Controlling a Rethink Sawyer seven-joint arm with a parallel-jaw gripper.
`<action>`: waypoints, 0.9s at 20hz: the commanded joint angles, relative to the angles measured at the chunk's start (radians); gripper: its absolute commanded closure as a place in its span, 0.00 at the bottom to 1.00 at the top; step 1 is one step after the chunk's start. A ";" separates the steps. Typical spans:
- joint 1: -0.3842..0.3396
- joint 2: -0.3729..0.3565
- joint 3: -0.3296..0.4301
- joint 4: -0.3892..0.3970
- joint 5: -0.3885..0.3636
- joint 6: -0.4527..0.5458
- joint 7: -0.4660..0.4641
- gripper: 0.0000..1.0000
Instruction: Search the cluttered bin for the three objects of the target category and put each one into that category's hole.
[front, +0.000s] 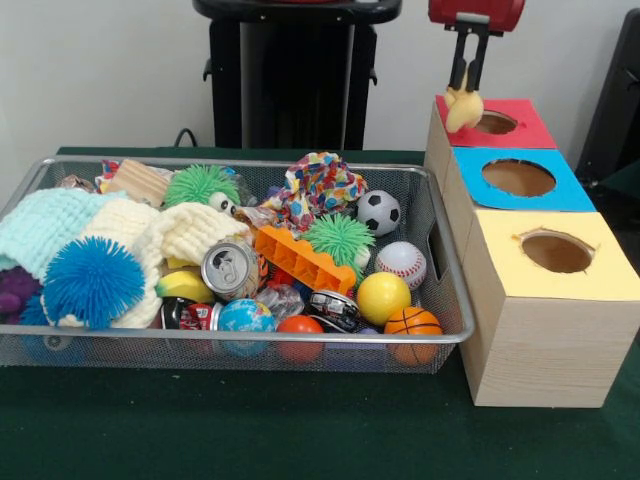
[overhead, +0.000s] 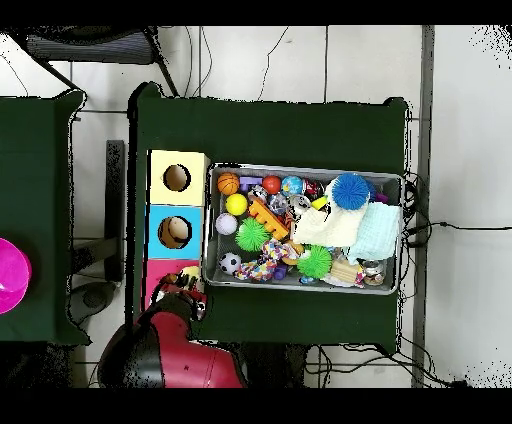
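Observation:
My gripper (front: 464, 88) hangs over the near left corner of the red panel (front: 527, 127), shut on a small yellow soft toy (front: 464, 110) that dangles beside the red hole (front: 496, 123). From above, the gripper (overhead: 186, 291) covers most of the red panel (overhead: 156, 272). The wooden box also has a blue panel (front: 565, 192) and a yellow panel (front: 600, 280), each with a round hole. The wire bin (front: 443, 262) holds a soccer ball (front: 379, 212), a baseball (front: 401, 263), a yellow ball (front: 383, 297) and a basketball (front: 412, 322).
Also in the bin are two green spiky balls (front: 340, 238), a blue spiky ball (front: 92, 282), a drink can (front: 230, 268), an orange plastic toy (front: 303, 260), knitted cloths (front: 45, 225) and a patterned cloth (front: 322, 183). A pink bowl (overhead: 10, 275) sits on a side table.

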 joint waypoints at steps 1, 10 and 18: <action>0.002 0.044 0.113 0.013 0.057 -0.017 0.274 1.00; 0.060 0.009 0.079 0.038 0.093 0.033 0.286 1.00; 0.049 0.017 0.078 0.036 0.101 0.041 0.260 1.00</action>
